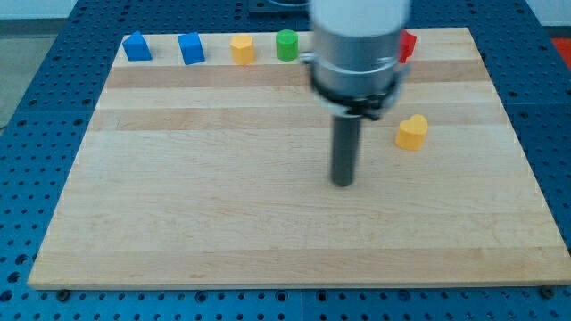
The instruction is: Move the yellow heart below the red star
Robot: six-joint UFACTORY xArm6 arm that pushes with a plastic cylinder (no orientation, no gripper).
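**Q:** What is on the tabletop (178, 232), going left to right?

**Me:** Along the 12 o'clock edge: two blue blocks, the first (136, 46) at the far left and the second (191, 48) just beside it; their shapes I cannot make out for certain. Then one yellow block (243, 49), roughly cylindrical, and one green block (286, 45), also rounded. My arm hides what may follow. Past it, a red block (408, 45) peeks out, presumably the red star, though its shape is mostly covered. So I count two blue, two yellow, one green, one red.

**Q:** And the yellow heart?

**Me:** The yellow heart (411, 132) sits apart from the row, at about 6 o'clock of the red block, so it looks close to its goal already. My tip (343, 183) is moving at about 8 o'clock of the heart, near but not touching.

**Q:** How will it handle?

**Me:** I judge it light, stiff and quick to slide or spin on smooth wood. I have no gripper, so nothing opens, closes or pinches; I push only. Pressing through the middle of a flat side should keep it from turning.
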